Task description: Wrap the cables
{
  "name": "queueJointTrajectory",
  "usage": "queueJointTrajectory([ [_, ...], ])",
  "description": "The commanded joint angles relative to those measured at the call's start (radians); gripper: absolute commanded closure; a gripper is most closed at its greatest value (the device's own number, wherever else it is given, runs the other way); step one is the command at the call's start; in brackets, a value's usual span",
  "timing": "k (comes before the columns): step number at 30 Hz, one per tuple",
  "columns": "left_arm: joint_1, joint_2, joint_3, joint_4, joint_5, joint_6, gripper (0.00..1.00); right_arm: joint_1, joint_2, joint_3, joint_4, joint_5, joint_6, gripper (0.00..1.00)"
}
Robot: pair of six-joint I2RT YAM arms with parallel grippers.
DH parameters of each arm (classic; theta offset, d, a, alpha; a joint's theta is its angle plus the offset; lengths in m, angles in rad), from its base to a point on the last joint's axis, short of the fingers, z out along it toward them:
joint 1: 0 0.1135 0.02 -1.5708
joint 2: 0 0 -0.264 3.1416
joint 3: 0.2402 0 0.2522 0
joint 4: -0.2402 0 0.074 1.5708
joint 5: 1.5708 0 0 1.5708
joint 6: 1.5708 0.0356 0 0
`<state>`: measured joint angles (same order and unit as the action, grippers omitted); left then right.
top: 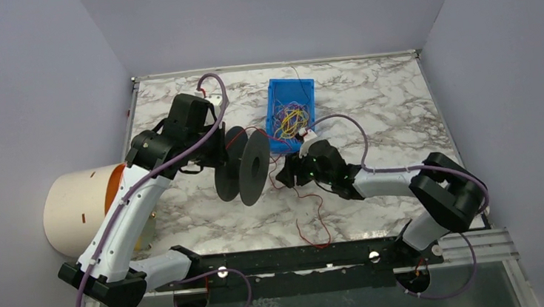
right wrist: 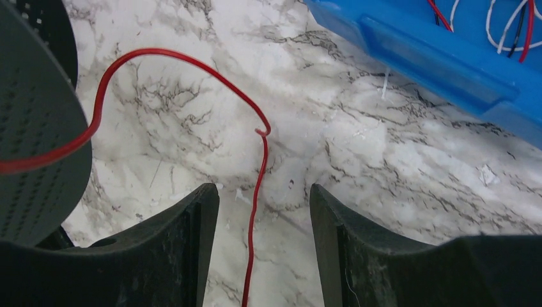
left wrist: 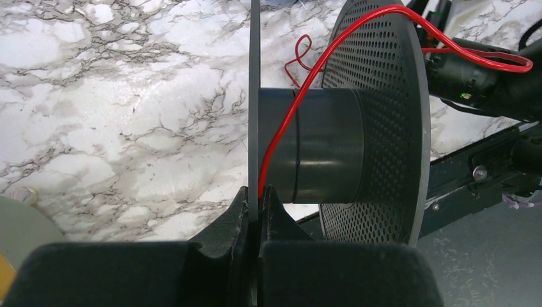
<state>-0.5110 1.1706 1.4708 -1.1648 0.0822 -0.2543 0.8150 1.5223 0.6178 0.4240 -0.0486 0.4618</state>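
1. Left tool (left wrist: pixel 259 193): fingers pressed together on the thin rim of one flange of the black spool (left wrist: pixel 326 144). Both flanges stand on edge and the hub lies level.
2. Red cable (left wrist: pixel 307 83): one strand climbs from the point where the left fingers meet the flange, slants across the hub, and arcs over the rim of the perforated far flange. Whether the fingers also pinch it, cannot tell.
3. Beyond that flange the red cable folds into a narrow loop beside the other arm.
4. Right tool (right wrist: pixel 263 192): fingers spread apart, low over the counter (top: pixel 390 98), just right of the spool. The red cable runs lengthwise through the gap, touching neither finger as far as visible, with a small kink just ahead of the tips.
5. In the top view, slack red cable trails across the counter toward the near edge.
6. The remaining cables (top: pixel 292 120), a yellow, purple and red tangle, sit in the blue bin (top: pixel 276 94) behind the right tool.
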Motion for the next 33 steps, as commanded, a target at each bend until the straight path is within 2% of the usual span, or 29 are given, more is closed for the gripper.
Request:
queueJointTrajectory([
  [1, -0.003, -0.036, -0.005, 0.015, 0.029, -0.019, 1.00, -0.017, 0.084, 0.056, 0.148, -0.049, 0.037, 0.42],
  [10, -0.003, -0.042, -0.009, 0.017, 0.034, -0.016, 1.00, -0.026, 0.199, 0.101, 0.211, -0.075, 0.052, 0.43],
  [15, -0.005, -0.054, -0.011, 0.017, 0.039, -0.018, 1.00, -0.034, 0.257, 0.127, 0.271, -0.097, 0.078, 0.49],
  [18, -0.005, -0.060, -0.016, 0.016, 0.043, -0.019, 1.00, -0.040, 0.283, 0.154, 0.268, -0.103, 0.084, 0.60],
  [23, -0.004, -0.077, -0.020, 0.005, 0.044, -0.024, 1.00, -0.064, 0.257, 0.141, 0.239, -0.082, 0.085, 0.95],
  [24, -0.005, -0.080, -0.022, 0.006, 0.051, -0.025, 1.00, -0.072, 0.236, 0.125, 0.234, -0.071, 0.084, 0.99],
  [29, -0.008, -0.086, -0.034, 0.019, 0.084, -0.014, 1.00, -0.135, 0.084, 0.025, 0.187, -0.049, 0.092, 0.99],
  [33, -0.020, -0.097, -0.043, 0.043, 0.136, 0.004, 1.00, -0.162, -0.041, 0.021, -0.008, 0.036, 0.057, 0.99],
])
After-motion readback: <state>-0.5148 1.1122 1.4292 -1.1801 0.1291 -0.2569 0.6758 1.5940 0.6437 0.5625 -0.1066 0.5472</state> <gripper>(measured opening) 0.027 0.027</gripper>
